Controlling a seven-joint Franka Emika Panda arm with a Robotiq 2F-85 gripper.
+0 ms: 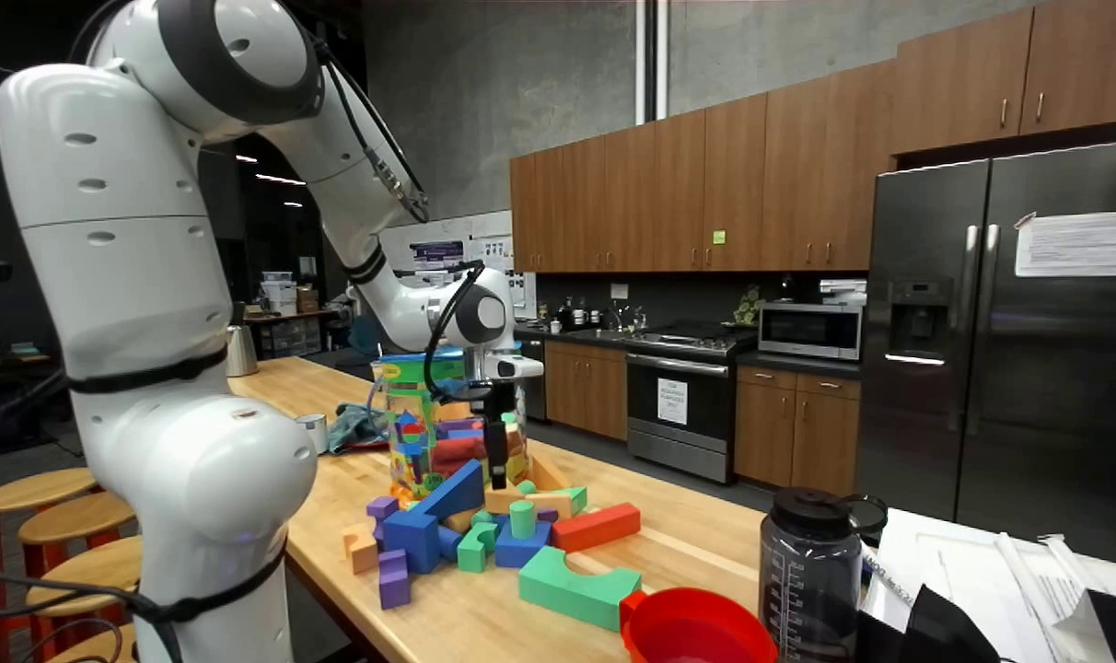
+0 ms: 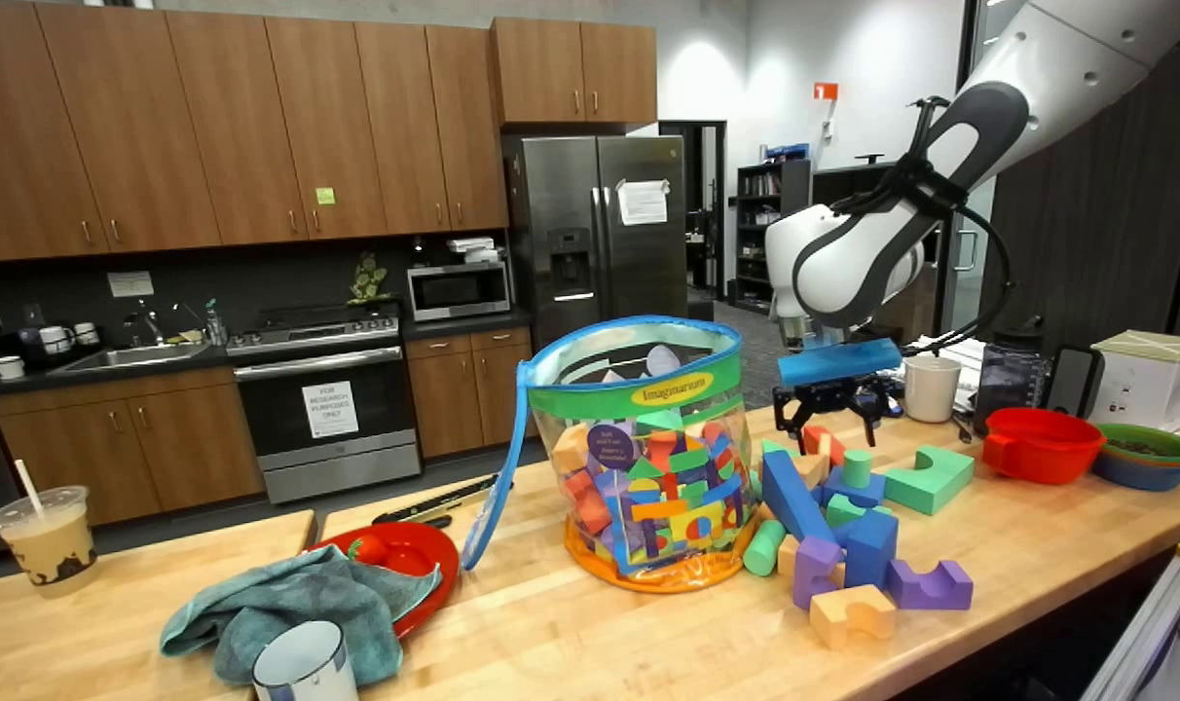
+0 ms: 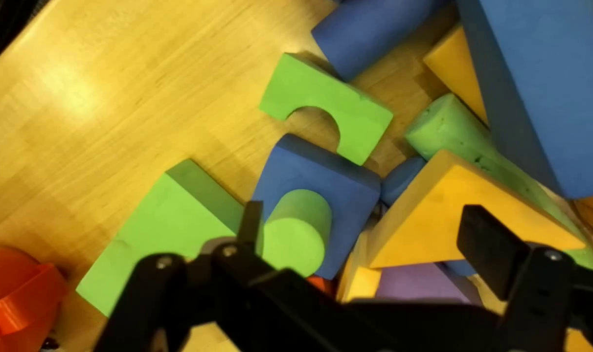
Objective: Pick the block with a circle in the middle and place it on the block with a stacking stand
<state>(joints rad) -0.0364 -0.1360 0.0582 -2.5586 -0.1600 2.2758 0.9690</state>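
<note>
My gripper [image 3: 364, 222] is open and empty above the block pile; it also shows in an exterior view [image 2: 831, 433]. In the wrist view a green cylinder [image 3: 296, 244] stands upright on a blue block [image 3: 321, 186], beside one finger. The other finger overlaps an orange triangle [image 3: 438, 220], with a purple block [image 3: 419, 281] below it. No block with a full circle in its middle shows clearly. A small green block [image 3: 335, 98], a large green block [image 2: 931, 482], a purple one [image 2: 902, 589] and an orange one [image 2: 829, 623] have half-round cut-outs. No tall multicoloured tower shows apart from the bag.
A clear bag of blocks [image 2: 648, 487] stands beside the pile. A long blue block [image 2: 790, 497] leans in the pile. A red bowl [image 2: 1043, 448] and a bottle [image 1: 811, 580] stand past the large green block. A cloth [image 2: 298, 604] lies on a red plate [image 2: 429, 574].
</note>
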